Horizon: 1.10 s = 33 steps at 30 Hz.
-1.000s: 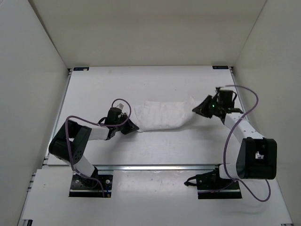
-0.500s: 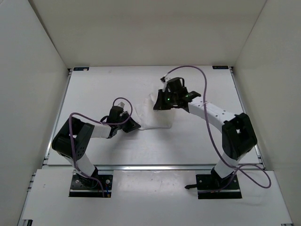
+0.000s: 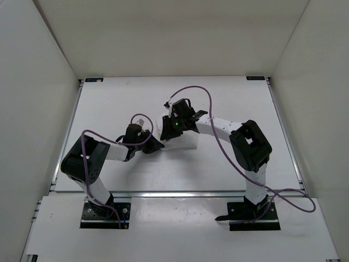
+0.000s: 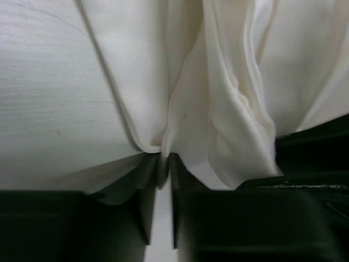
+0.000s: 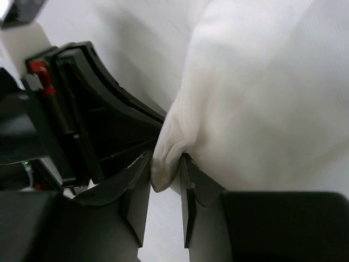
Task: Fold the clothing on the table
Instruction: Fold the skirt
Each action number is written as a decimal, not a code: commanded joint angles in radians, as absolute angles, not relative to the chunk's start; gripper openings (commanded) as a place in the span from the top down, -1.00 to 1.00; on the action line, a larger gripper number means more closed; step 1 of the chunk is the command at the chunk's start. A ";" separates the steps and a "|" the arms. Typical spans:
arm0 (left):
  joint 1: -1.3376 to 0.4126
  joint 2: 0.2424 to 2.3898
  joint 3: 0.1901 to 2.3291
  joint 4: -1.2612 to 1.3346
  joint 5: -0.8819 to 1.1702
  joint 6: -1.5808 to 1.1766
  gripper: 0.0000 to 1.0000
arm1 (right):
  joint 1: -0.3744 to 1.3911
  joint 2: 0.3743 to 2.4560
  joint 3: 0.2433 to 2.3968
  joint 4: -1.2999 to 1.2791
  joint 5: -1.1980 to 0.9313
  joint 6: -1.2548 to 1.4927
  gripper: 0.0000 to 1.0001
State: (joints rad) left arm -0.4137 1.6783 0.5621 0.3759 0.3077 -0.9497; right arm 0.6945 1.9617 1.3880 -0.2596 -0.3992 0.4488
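The clothing (image 3: 186, 140) is a white garment lying bunched into a small doubled-over pile at the table's (image 3: 109, 103) middle left. My left gripper (image 3: 155, 146) is at its left edge, and my right gripper (image 3: 164, 133) is just above it, almost touching. In the left wrist view the left gripper (image 4: 164, 159) has its jaws slightly parted, with a thin hem of the clothing (image 4: 229, 82) between the tips. In the right wrist view the right gripper (image 5: 165, 159) is also parted, with a soft corner of the clothing (image 5: 262, 82) lying between its fingers.
White walls close in the table on three sides. A metal rail (image 3: 174, 194) runs along the near edge in front of the arm bases. The right arm stretches across the table's middle with its purple cable (image 3: 218, 147) looping beside it.
The right arm swept left across the table, carrying the clothing's right end over onto its left end. Both grippers' jaws, shut on the cloth before, have parted a little.
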 commanded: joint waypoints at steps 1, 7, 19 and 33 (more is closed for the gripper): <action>-0.396 1.642 0.522 0.377 0.342 -0.951 0.36 | 0.675 1.971 1.462 -0.225 -0.521 0.443 0.48; -0.357 1.533 0.486 0.327 0.336 -0.950 -0.14 | 0.689 1.846 1.457 -0.295 -0.528 0.414 0.35; -0.279 1.318 0.379 0.247 0.275 -0.954 -0.23 | 0.536 1.914 1.486 -0.161 -0.587 0.442 0.32; -0.172 1.079 0.423 0.020 0.259 -0.845 -0.27 | 0.552 2.264 1.534 -0.064 -0.841 0.586 0.61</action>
